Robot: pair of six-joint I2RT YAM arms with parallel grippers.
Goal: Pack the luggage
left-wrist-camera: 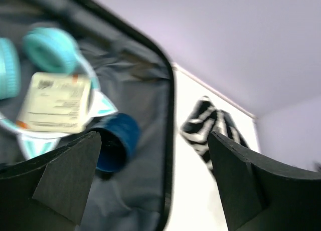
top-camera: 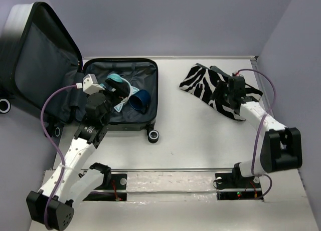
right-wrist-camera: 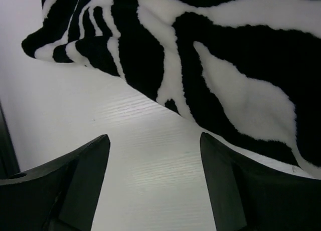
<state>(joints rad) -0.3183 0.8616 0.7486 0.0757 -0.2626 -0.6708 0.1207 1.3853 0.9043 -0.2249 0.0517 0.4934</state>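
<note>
The luggage [top-camera: 138, 70] lies open at the left with its lid [top-camera: 42, 55] propped up, and its dark grey lining shows. Inside are teal headphones [top-camera: 116, 80], a blue cup [top-camera: 141, 100] and a labelled packet. My left gripper [top-camera: 119, 93] hovers over the luggage, open and empty. In the left wrist view [left-wrist-camera: 153, 161] the cup [left-wrist-camera: 118, 141], headphones [left-wrist-camera: 50, 50] and packet [left-wrist-camera: 55, 103] lie below it. A zebra-print cloth [top-camera: 215, 85] lies on the table at the right. My right gripper [top-camera: 226, 96] is open and empty at its near edge [right-wrist-camera: 153, 156], with the cloth [right-wrist-camera: 225, 65] just beyond the fingertips.
A luggage wheel [top-camera: 153, 136] sticks out at the base's near right corner, and another [top-camera: 4, 105] shows under the lid. The luggage's black rim [left-wrist-camera: 170, 116] runs between its lining and the white table. Lilac walls close in the back and the right side.
</note>
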